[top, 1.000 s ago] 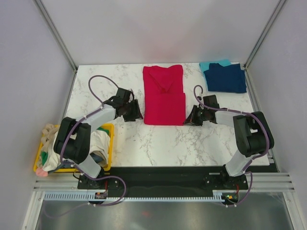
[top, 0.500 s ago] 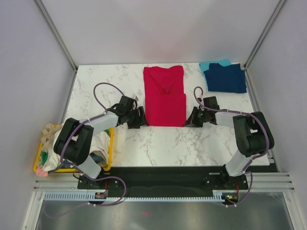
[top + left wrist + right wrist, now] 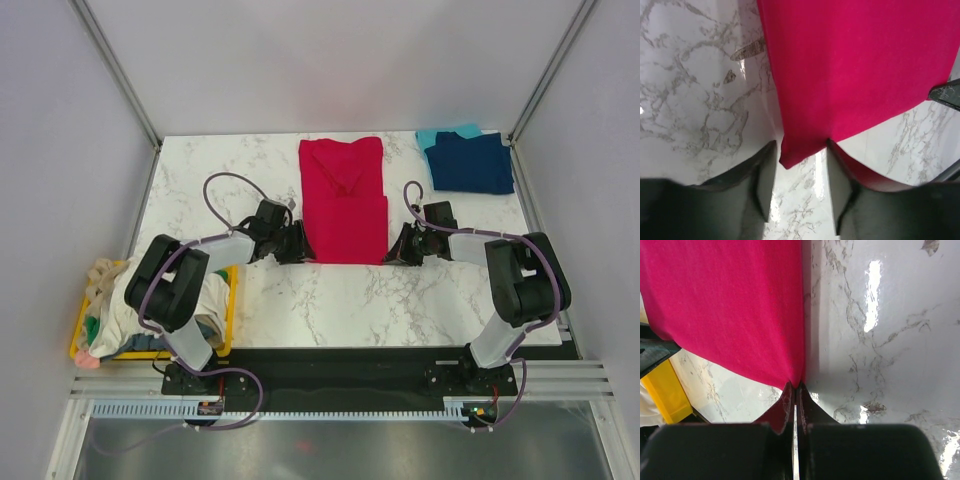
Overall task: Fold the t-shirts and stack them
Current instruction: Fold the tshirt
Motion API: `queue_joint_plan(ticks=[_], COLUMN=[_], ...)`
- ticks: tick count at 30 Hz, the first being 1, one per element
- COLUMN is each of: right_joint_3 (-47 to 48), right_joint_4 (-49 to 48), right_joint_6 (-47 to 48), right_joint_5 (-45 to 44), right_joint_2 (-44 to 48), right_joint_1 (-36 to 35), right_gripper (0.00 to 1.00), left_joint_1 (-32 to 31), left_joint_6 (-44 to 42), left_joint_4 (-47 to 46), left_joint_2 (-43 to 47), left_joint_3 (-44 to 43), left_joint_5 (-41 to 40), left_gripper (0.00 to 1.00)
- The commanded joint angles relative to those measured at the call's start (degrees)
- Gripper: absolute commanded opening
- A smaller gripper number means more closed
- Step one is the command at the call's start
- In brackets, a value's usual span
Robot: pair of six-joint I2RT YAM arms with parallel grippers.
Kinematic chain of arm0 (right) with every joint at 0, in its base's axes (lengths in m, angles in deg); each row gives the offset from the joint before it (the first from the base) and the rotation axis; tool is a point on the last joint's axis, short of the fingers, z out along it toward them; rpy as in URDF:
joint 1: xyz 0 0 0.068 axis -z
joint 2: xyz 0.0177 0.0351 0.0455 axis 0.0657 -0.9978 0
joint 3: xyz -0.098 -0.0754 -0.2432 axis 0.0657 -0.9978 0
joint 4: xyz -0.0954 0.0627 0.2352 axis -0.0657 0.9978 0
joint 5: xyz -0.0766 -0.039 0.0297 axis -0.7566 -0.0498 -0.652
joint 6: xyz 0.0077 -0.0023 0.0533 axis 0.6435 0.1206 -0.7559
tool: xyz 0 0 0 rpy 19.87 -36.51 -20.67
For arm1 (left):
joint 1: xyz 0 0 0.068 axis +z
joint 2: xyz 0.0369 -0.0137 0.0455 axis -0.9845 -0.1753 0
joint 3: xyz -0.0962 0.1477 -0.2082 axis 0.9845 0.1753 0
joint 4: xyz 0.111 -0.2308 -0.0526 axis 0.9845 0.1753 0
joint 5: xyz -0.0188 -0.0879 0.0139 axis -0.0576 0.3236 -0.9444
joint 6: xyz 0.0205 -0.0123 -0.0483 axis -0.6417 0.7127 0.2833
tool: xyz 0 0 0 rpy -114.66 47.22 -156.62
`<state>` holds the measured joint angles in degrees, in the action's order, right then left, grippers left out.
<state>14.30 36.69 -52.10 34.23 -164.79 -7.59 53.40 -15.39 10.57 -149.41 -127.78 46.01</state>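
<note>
The crimson red t-shirt (image 3: 343, 200) lies partly folded in the middle of the marble table. My left gripper (image 3: 296, 246) is open at its near left corner; in the left wrist view that corner (image 3: 790, 159) sits between the two spread fingers. My right gripper (image 3: 397, 250) is shut on the near right corner of the red shirt (image 3: 740, 315), the cloth pinched between the fingertips. The navy blue t-shirt (image 3: 470, 163) lies folded on the teal one (image 3: 447, 133) at the back right.
A yellow plastic bin (image 3: 233, 290) at the near left holds a heap of cream, green and blue shirts (image 3: 115, 305). Slanted metal posts (image 3: 115, 70) stand at the table's back corners. Bare marble (image 3: 360, 300) lies in front of the red shirt.
My left gripper has moved right and nearer, from beside the red shirt's left edge to its near left corner. The right gripper has stayed on the near right corner.
</note>
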Motion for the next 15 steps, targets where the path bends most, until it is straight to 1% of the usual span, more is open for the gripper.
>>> queue_joint_plan(ticks=[1, 3, 4, 6, 7, 11, 15], right_joint_3=[0.75, 0.84, 0.93, 0.75, 0.75, 0.49, -0.47], right_joint_4=[-0.67, -0.5, -0.5, -0.41, -0.32, 0.12, 1.78], right_joint_6=[1.68, 1.77, 1.77, 1.86, 1.95, 2.04, 1.95], right_joint_5=[0.56, 0.56, 0.56, 0.39, 0.3, 0.12, 0.38], right_joint_2=[-1.45, -1.63, -1.63, -1.54, -1.54, -0.22, 3.11], right_joint_1=[0.1, 0.1, 0.1, 0.1, 0.19, 0.1, 0.1], right_gripper=[0.0, 0.0, 0.0, 0.0, 0.0, 0.0, 0.0], left_joint_1=[-0.22, -0.22, -0.3, -0.39, -0.39, -0.57, -1.27], left_joint_6=[0.83, 1.18, 1.36, 1.53, 1.53, 1.36, 1.44], left_joint_4=[-2.21, -3.0, -3.17, -3.26, -3.18, -2.83, 0.85], left_joint_2=[-2.5, -2.42, -2.33, -1.89, -1.19, 1.18, 4.87], left_joint_3=[-1.15, -1.24, -1.33, -1.5, -1.51, -0.8, -0.1], left_joint_5=[-0.44, -0.17, -0.26, -0.52, -0.43, -0.35, 0.0], left_gripper=[0.48, 0.42, 0.33, 0.26, 0.2, 0.1, 0.04])
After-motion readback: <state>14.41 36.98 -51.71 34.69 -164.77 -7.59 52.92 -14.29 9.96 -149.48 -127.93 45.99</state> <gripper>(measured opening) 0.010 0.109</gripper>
